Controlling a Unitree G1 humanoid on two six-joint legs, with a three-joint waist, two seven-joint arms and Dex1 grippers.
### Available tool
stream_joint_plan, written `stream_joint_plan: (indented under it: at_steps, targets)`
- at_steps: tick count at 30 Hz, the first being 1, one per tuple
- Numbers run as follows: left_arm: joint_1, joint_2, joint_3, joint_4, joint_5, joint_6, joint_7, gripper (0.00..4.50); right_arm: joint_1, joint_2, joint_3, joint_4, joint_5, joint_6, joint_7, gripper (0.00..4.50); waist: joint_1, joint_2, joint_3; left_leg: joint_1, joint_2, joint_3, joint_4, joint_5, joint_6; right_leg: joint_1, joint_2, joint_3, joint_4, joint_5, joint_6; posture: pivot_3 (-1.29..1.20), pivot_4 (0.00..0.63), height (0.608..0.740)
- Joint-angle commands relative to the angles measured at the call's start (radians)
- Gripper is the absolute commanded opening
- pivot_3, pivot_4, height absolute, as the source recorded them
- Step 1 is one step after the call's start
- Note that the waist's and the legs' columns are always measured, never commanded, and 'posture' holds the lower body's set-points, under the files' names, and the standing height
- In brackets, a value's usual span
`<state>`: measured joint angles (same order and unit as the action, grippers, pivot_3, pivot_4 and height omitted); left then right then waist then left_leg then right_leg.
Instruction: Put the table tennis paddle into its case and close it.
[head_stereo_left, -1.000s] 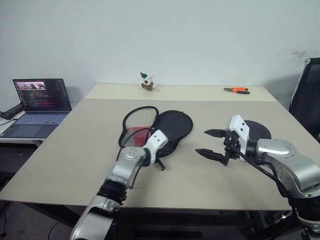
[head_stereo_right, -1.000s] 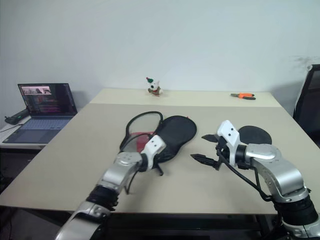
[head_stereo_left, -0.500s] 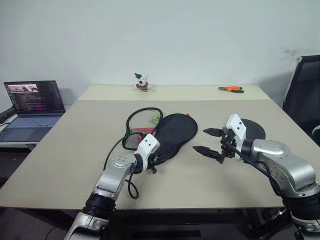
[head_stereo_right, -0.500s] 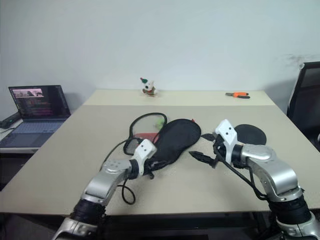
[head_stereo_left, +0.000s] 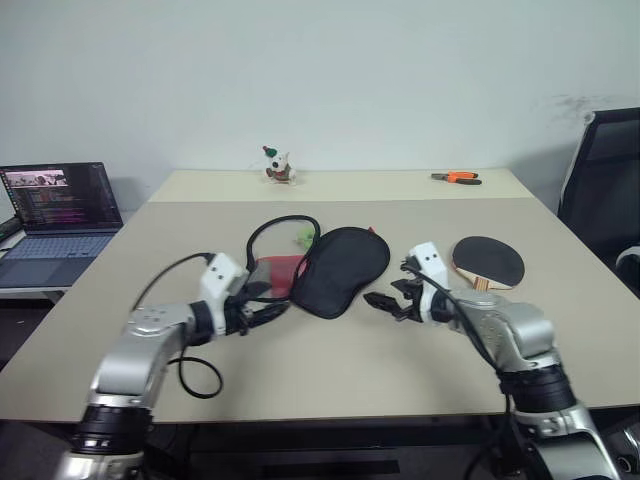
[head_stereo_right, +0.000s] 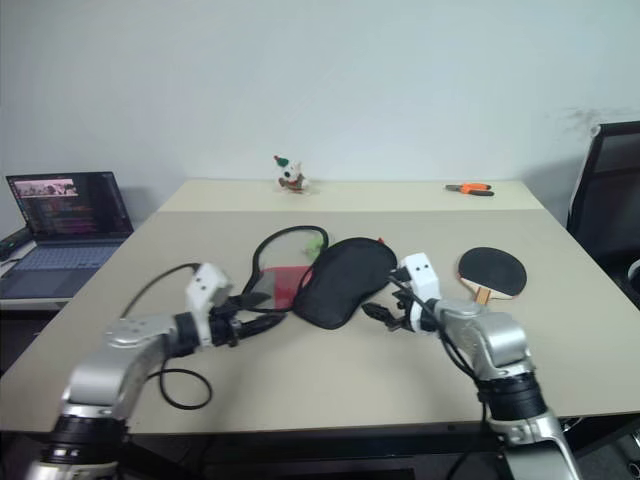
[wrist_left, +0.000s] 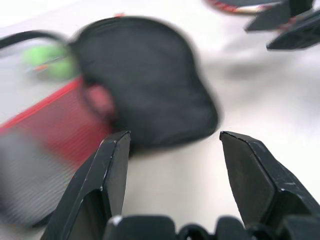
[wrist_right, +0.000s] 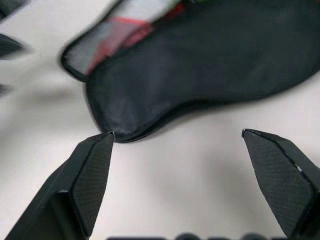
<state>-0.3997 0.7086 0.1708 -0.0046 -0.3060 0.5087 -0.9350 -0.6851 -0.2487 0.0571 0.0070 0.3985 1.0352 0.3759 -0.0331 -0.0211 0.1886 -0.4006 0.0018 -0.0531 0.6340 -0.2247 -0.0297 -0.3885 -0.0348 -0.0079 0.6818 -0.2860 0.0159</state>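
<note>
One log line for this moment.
left gripper: open, empty | right gripper: open, beside case | paddle: on table, outside case

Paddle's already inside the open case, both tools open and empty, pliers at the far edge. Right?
Not quite. The table tennis paddle lies on the table, outside and to the right of the open case, as the left eye view shows. Both tools open and empty, pliers at the far edge: correct.

White wall (head_stereo_left: 400, 70), beige table (head_stereo_left: 330, 370), black chair (head_stereo_left: 600, 170)
</note>
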Motion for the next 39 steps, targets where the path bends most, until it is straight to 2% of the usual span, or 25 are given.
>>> stream_joint_plan:
  at_steps: [1,8,17,25,27,29,35,39]
  targets:
    - [0.01,0.049,0.066,0.011,-0.02,-0.041,-0.009,3.08,-0.038,0.052,0.014,0.058,-0.044,-0.045,-0.05,4.5,0.003,0.0,0.0,0.0,0.0,0.0,0.0,0.0,0.0,0.0,0.0,0.0,0.0,0.0,0.0,0.0,0.15,0.74]
    - [0.053,0.062,0.084,-0.03,-0.035,-0.033,0.016,3.08,-0.086,0.129,0.045,0.24,-0.111,-0.154,-0.045,4.5,0.005,0.0,0.0,-0.001,-0.005,0.001,-0.001,0.0,0.0,0.0,-0.002,0.0,-0.001,0.0,0.002,0.0,0.15,0.74]
    - [0.067,0.054,0.065,-0.073,-0.052,-0.017,0.036,3.08,-0.16,0.238,0.051,0.422,-0.148,-0.272,-0.032,4.5,-0.007,0.0,0.0,0.001,0.003,0.002,-0.001,0.0,0.0,0.0,0.002,0.001,0.0,0.001,0.0,0.0,0.15,0.74]
    - [0.055,0.053,0.039,-0.074,-0.052,-0.022,0.04,3.08,-0.192,0.268,0.053,0.464,-0.164,-0.31,-0.004,4.5,-0.008,0.0,0.0,0.001,0.008,0.002,-0.003,0.0,0.0,-0.001,0.008,0.001,-0.001,0.002,-0.004,0.0,0.15,0.74]
    - [0.054,0.051,0.034,-0.078,-0.058,-0.022,0.041,3.13,-0.195,0.272,0.036,0.471,-0.164,-0.312,-0.017,4.1,-0.008,0.0,0.0,0.001,0.008,0.003,-0.003,0.0,0.0,-0.001,0.008,0.001,-0.001,0.002,-0.004,0.0,0.15,0.74]
    - [0.05,0.048,0.028,-0.082,-0.063,-0.021,0.041,3.13,-0.197,0.277,0.014,0.478,-0.158,-0.308,-0.026,3.52,-0.008,0.0,0.0,0.001,0.008,0.003,-0.004,0.0,0.0,-0.002,0.008,0.001,-0.001,0.002,-0.004,0.0,0.15,0.74]
    - [0.038,0.041,0.02,-0.085,-0.07,-0.038,0.028,3.13,-0.2,0.264,-0.03,0.479,-0.158,-0.3,-0.049,1.37,-0.006,0.0,0.0,0.001,0.008,0.003,-0.004,0.0,0.0,-0.002,0.008,0.001,-0.001,0.002,-0.005,0.0,0.15,0.74]
    - [-0.013,0.026,-0.017,-0.088,-0.08,-0.03,0.01,3.13,-0.187,0.178,-0.05,0.429,-0.152,-0.229,-0.02,0.02,0.002,0.0,0.0,0.001,0.008,0.003,-0.004,0.0,0.0,-0.002,0.011,0.001,-0.002,0.002,-0.005,0.0,0.15,0.74]
